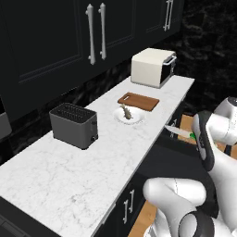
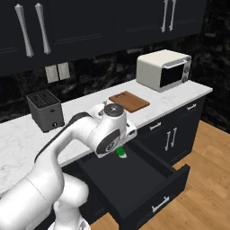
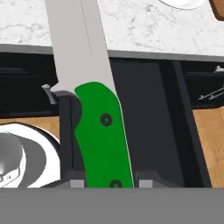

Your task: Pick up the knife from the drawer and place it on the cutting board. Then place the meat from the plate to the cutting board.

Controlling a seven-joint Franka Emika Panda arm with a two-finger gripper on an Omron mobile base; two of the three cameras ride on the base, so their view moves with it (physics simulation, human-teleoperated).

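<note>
A: Jaws clamped on the knife (image 3: 103, 135) by its green handle, gripper (image 3: 109, 181) holding it above the open drawer (image 2: 148, 188), blade towards the counter (image 1: 69, 176).

B: We log knife out of the drawer, not yet on the cutting board (image 1: 139, 101). Drawer contents?

A: We see nothing else in it. The meat (image 1: 126, 112) lies on the plate (image 1: 134, 120), just beside the board, which is bare. Both placements left, we reckon
</note>
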